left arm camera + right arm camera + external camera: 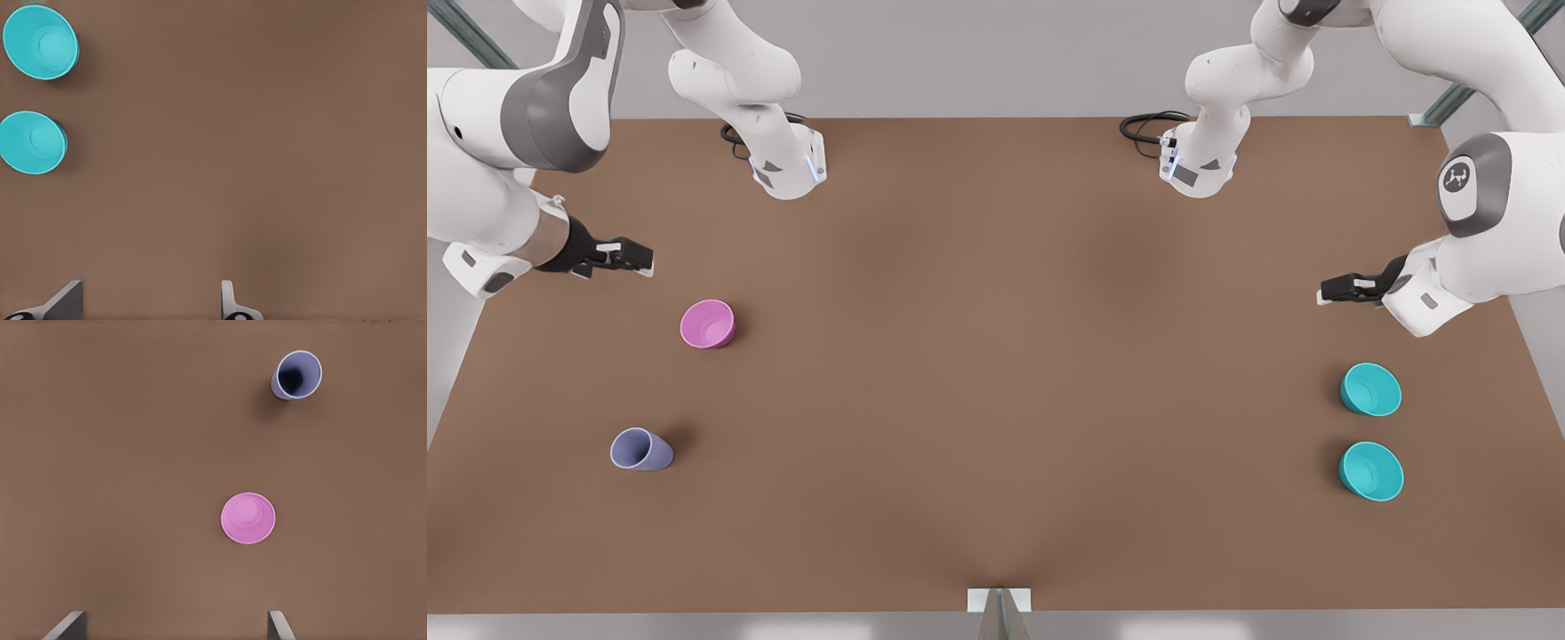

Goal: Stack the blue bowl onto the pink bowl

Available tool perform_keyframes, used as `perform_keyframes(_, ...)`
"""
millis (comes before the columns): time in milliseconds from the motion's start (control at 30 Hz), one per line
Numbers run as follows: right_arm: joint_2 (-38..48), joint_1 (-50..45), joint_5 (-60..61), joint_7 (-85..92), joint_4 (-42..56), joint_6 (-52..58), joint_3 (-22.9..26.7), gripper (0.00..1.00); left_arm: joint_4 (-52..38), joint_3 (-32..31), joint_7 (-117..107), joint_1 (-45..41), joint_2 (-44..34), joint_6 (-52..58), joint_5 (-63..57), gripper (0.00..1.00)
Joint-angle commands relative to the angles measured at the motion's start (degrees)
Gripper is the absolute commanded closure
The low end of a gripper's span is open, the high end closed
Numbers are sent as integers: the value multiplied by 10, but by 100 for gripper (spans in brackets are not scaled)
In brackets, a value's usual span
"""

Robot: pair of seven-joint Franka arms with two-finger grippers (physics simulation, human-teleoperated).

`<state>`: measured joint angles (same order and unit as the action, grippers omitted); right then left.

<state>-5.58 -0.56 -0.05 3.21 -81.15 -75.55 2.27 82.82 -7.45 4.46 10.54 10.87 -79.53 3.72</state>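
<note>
The pink bowl (708, 323) (247, 517) stands upright on the brown table at the front view's left. Two look-alike blue bowls stand at the front view's right, one farther back (1371, 389) (32, 142) and one nearer the front edge (1371, 471) (41, 42). My left gripper (1323, 292) (147, 303) hovers open behind the blue bowls, apart from both. Behind and to the left of the pink bowl, my right gripper (645, 260) (173, 627) hangs open and holds nothing.
A lavender-blue cup (640, 449) (297, 375) stands in front of the pink bowl at the front view's left. Both arm bases (787, 164) (1199, 164) sit at the table's back edge with cables. A small grey mount (999, 604) sits at the front edge.
</note>
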Motion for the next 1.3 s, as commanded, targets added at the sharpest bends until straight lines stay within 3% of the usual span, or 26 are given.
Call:
perform_keyframes(0,0,0,1,9,0,-7,0,0,0,0,3,0,-1,-2,0,0)
perform_keyframes(100,-14,6,7,18,16,-7,0,0,0,0,3,3,-1,-2,0,0)
perform_keyframes(133,-77,13,7,67,81,1,1,0,0,0,3,4,-1,-1,1,0)
perform_keyframes(233,-109,102,25,97,29,-6,0,0,1,0,4,5,-1,-1,0,0)
perform_keyframes(333,-100,108,29,97,-51,-81,0,0,1,0,4,6,-1,-2,0,0)
perform_keyframes(500,1,126,30,98,-264,-272,-1,0,2,0,4,6,-1,-2,0,0)
perform_keyframes(767,7,129,27,97,-420,-462,22,0,3,0,4,9,-1,-2,0,0)
perform_keyframes(1000,-18,144,30,94,-493,-519,30,0,2,0,5,11,-1,-4,-13,0)
perform_keyframes(1267,-83,145,80,89,-493,-519,30,0,3,0,5,11,0,-14,-13,0)
